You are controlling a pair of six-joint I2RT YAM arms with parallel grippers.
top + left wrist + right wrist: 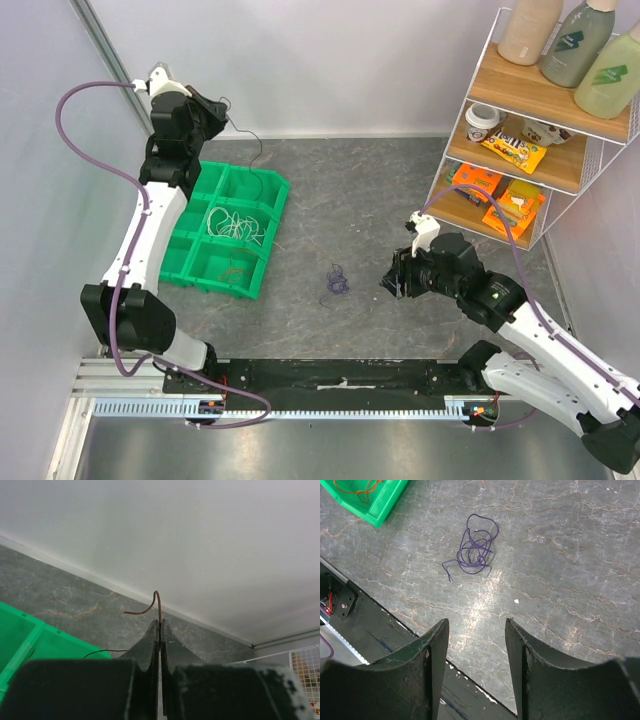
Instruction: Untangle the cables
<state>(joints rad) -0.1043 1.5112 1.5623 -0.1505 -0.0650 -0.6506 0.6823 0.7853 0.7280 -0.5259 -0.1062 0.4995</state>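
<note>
Farther from us, our left gripper (160,625) pinches a thin brown wire (158,602) beyond the green plastic bin (255,190) holding loose white cables (235,222). Our right gripper (476,630) is half open above the grey stone-patterned table (560,555), where a small purple cable tangle (474,547) lies just ahead.

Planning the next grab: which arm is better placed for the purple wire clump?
Right. The right gripper is open, close to the purple clump; the left gripper is shut on a brown wire, far off near the green bin.
</note>
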